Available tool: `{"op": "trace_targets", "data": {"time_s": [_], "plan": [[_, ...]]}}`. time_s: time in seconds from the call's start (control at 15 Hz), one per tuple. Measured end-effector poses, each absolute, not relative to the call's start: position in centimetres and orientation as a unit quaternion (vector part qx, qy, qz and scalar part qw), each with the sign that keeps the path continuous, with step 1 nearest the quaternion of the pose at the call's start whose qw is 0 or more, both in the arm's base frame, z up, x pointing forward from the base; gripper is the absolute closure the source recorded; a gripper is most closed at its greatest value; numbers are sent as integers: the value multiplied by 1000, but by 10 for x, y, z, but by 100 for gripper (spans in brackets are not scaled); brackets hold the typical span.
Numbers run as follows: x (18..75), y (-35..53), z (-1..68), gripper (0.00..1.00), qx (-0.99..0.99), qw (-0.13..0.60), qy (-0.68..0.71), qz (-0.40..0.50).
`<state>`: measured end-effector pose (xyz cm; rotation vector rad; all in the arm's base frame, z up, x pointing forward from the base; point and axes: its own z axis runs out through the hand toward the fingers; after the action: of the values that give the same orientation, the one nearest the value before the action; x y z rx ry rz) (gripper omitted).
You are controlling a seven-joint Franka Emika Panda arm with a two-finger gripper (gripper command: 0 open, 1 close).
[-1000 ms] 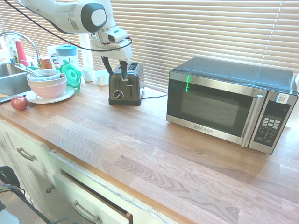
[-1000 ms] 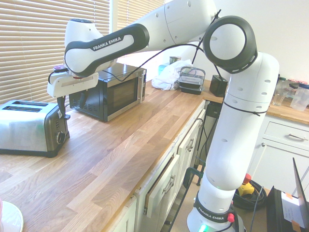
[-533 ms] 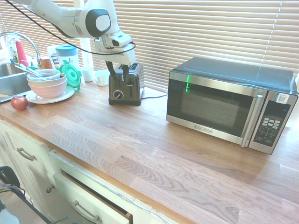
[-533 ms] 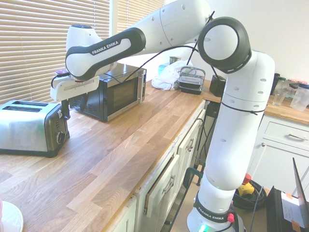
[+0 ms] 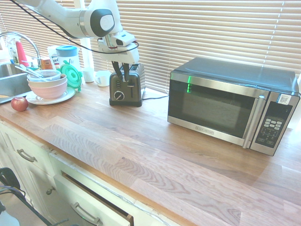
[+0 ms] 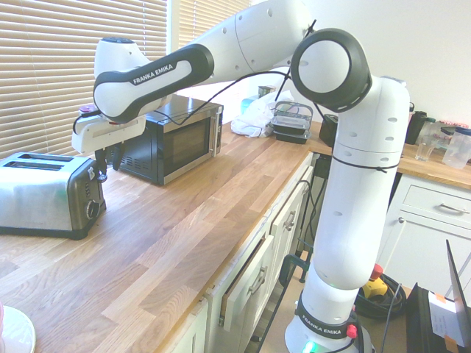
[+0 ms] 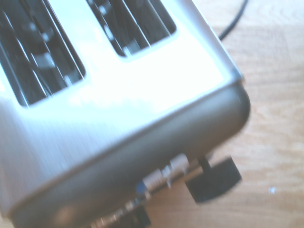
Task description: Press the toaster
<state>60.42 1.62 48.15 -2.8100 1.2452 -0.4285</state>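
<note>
The toaster (image 5: pixel 132 92) stands at the back of the wooden counter, its black front panel and round dial (image 5: pixel 119 95) facing the first exterior camera. My gripper (image 5: pixel 121 75) points down over the top of that front panel, its two dark fingers a narrow gap apart with nothing held. From the other side, the gripper (image 6: pixel 104 168) hangs just above the black lever (image 6: pixel 100 177) at the toaster's (image 6: pixel 40 195) front end. The wrist view looks down on the two slots (image 7: pixel 45 50) and the lever knob (image 7: pixel 213 180), blurred.
A large steel-and-black microwave (image 5: pixel 225 106) stands right of the toaster. To the left are stacked bowls on a plate (image 5: pixel 47 84), an apple (image 5: pixel 19 104), a white mug (image 5: pixel 102 78) and the sink (image 5: pixel 8 79). A drawer (image 5: pixel 94 200) below the counter stands ajar.
The gripper has shifted slightly right and down over the toaster's front, and its fingers have drawn much closer together.
</note>
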Motion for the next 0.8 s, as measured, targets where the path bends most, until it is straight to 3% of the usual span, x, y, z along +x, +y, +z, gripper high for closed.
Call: {"op": "trace_targets", "data": {"time_s": [0.8], "plan": [[640,13,470,100,-904,5,409,-125]]}}
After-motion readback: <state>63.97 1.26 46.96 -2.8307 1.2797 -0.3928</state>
